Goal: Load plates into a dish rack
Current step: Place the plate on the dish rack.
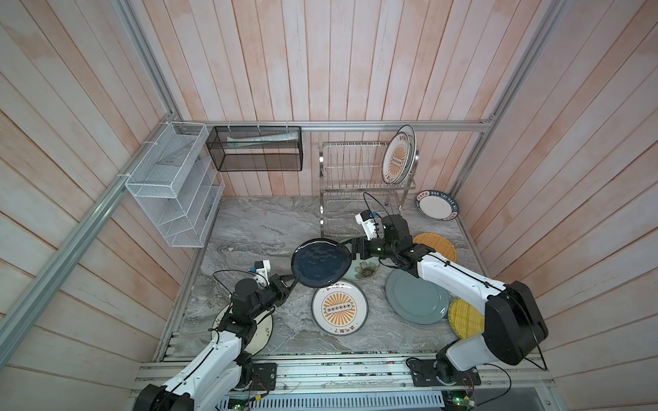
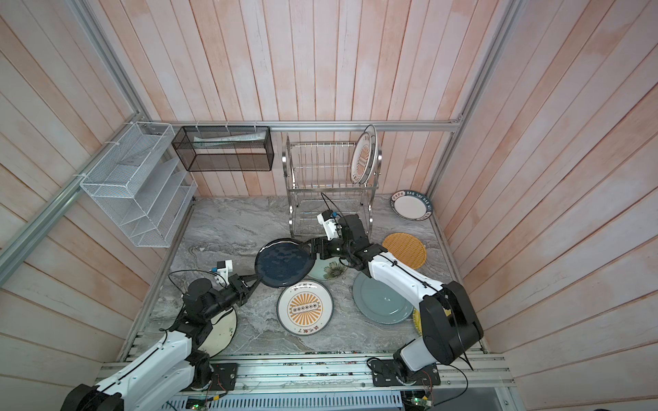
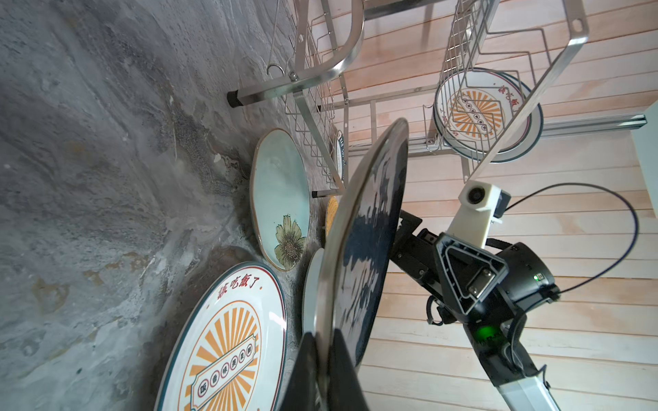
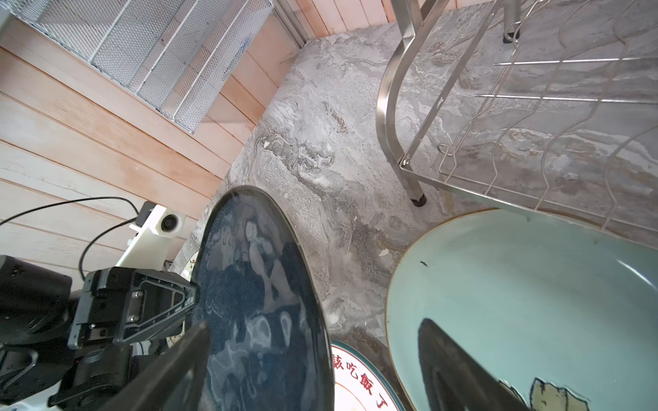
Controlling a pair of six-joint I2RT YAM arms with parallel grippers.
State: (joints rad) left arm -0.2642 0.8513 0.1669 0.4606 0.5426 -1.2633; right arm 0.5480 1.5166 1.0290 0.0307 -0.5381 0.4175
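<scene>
Left hand (image 1: 293, 280) is pinched tight on the rim of the glossy black plate (image 1: 320, 261), holding it up off the tabletop (image 1: 256, 227), above the plates lying flat there. Right hand (image 1: 350, 251) is at the opposite rim with its fingers spread, one either side of the edge. Dish rack (image 1: 356, 167) stands at the back wall, just behind the right hand. A sunburst plate (image 1: 396, 160) stands upright at one end of its top tier.
</scene>
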